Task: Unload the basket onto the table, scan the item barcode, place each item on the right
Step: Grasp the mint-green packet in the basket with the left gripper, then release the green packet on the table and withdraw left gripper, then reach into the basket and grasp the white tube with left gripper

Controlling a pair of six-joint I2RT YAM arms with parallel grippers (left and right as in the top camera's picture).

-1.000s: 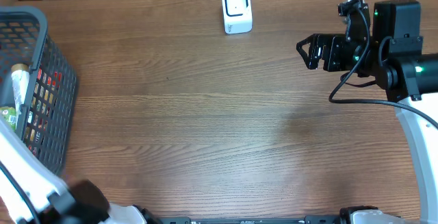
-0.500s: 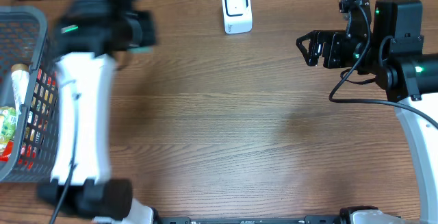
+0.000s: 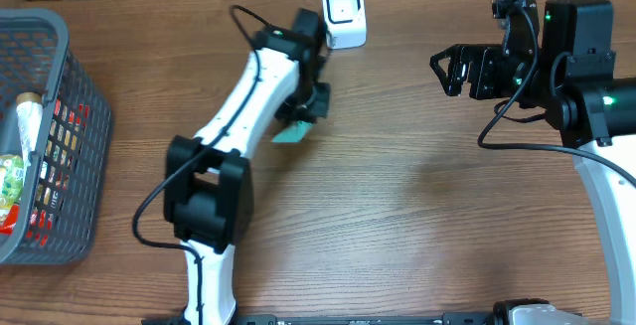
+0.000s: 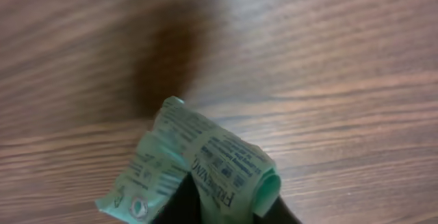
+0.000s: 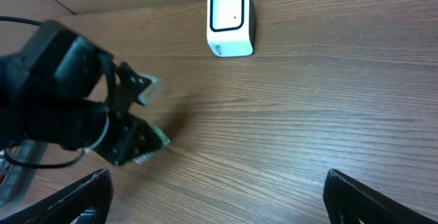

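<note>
Packet first: the green packet [image 4: 198, 169] hangs pinched in the left gripper [image 3: 303, 118], jaws nearly closed on its lower edge. It is clear of the desk [image 3: 397, 216], with its shadow below. The film is crumpled and folded over. Small print shows toward the wrist camera, but no barcode can be made out among it.

The step in hand looks like setting the packet down on the desk, so work on its facing. Keep your hold at the very edge so the fingers cover none of the print. Roll the wrist slowly, since a crease may be hiding the code.

Right gripper [image 3: 449, 72] stands wide open with nothing in it, well off to the right. Leave it there unless the packet needs pulling flat.

Scanner [image 3: 344, 14] sits upright at the far edge, just beyond the left wrist, window facing up. Bring the printed face square to that window, close but not touching. Hold steady and do not nudge the scanner.
</note>
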